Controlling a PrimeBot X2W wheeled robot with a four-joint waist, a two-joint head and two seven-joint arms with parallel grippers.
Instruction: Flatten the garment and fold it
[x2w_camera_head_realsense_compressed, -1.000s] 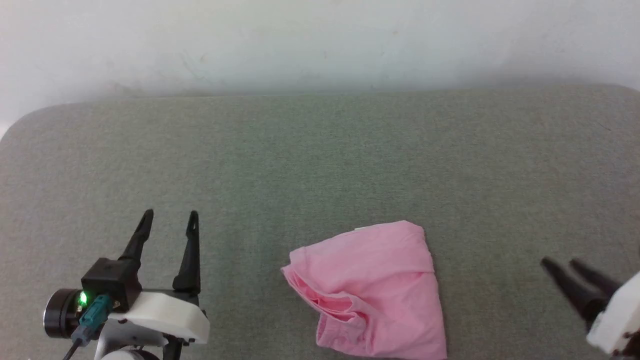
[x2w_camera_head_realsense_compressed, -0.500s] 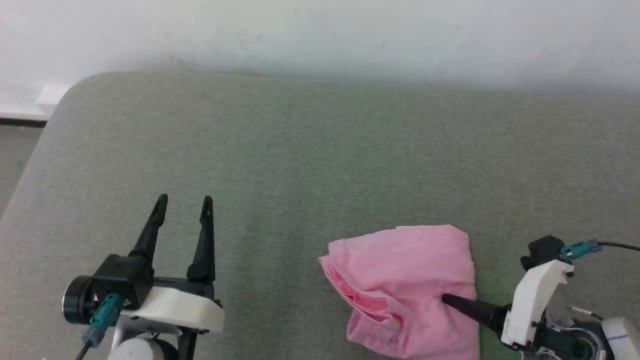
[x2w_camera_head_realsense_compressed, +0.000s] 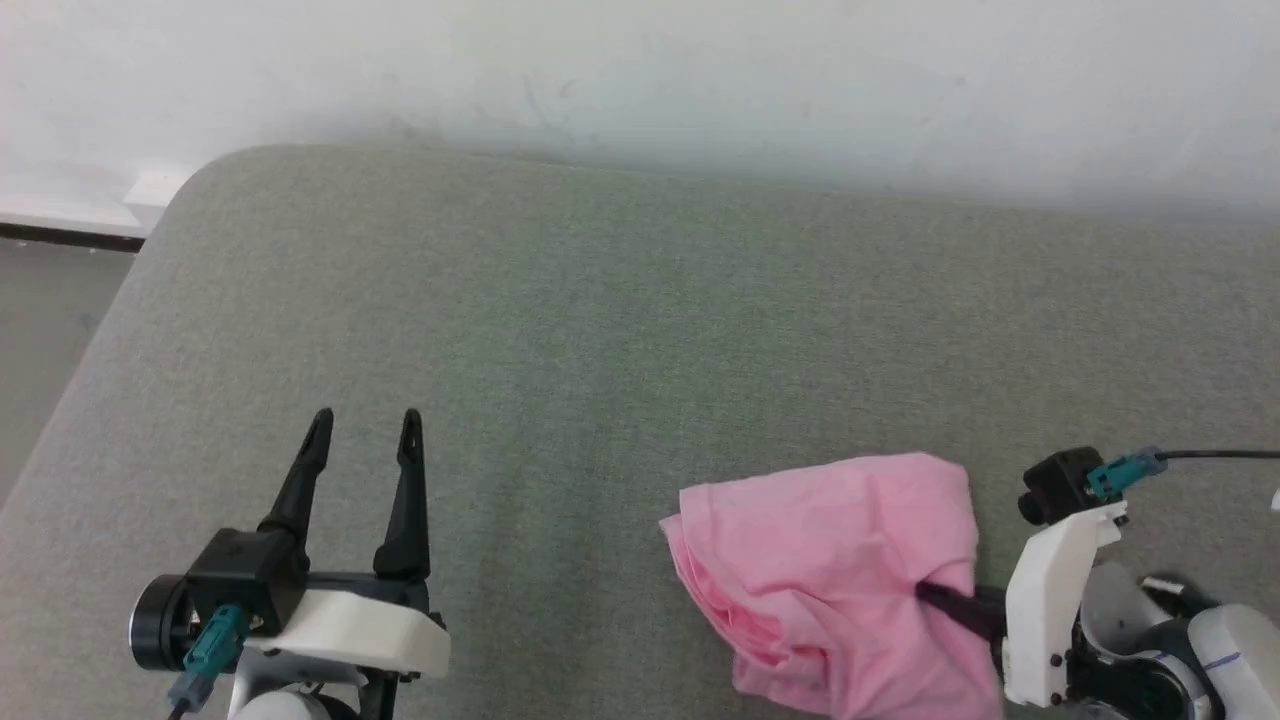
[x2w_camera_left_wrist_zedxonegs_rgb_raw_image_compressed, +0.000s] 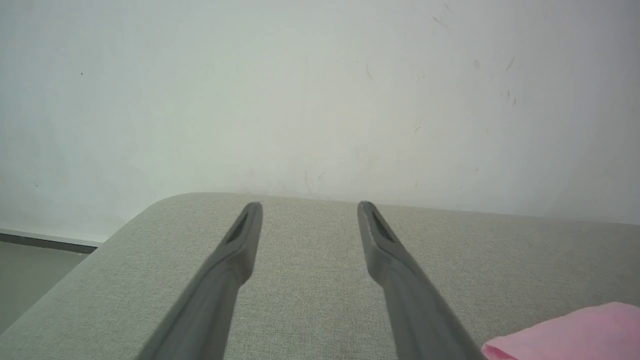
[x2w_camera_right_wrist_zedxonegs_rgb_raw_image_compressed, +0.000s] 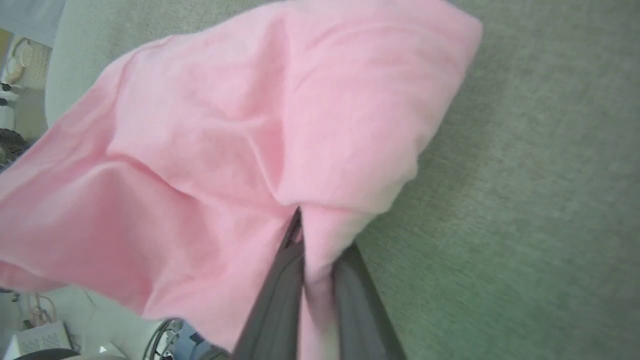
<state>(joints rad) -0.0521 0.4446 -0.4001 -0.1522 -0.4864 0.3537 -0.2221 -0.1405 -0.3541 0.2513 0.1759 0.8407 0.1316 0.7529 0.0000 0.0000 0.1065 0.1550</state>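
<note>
The garment (x2w_camera_head_realsense_compressed: 830, 560), light pink and folded into a compact, roughly square bundle, lies at the near right of the grey-green padded surface (x2w_camera_head_realsense_compressed: 600, 320). My right gripper (x2w_camera_head_realsense_compressed: 925, 590) reaches into its right side from the right, with the fingertips buried in the cloth. In the right wrist view the garment (x2w_camera_right_wrist_zedxonegs_rgb_raw_image_compressed: 225, 125) bunches into a fold pinched between the two dark fingers of the right gripper (x2w_camera_right_wrist_zedxonegs_rgb_raw_image_compressed: 320, 235), which is shut on it. My left gripper (x2w_camera_head_realsense_compressed: 365, 418) stands open over bare surface well to the left. The left gripper (x2w_camera_left_wrist_zedxonegs_rgb_raw_image_compressed: 307, 207) holds nothing, and a corner of the garment (x2w_camera_left_wrist_zedxonegs_rgb_raw_image_compressed: 575, 332) shows at the lower right.
A white wall (x2w_camera_head_realsense_compressed: 640, 70) runs along the far edge of the padded surface. The surface's rounded far-left corner (x2w_camera_head_realsense_compressed: 200, 175) drops to the floor (x2w_camera_head_realsense_compressed: 50, 320). Bare padding stretches beyond and to the left of the garment.
The head camera has shifted. My right gripper came in from the right, went into the garment's right side and shut on a fold, bunching the cloth. The left gripper stayed open.
</note>
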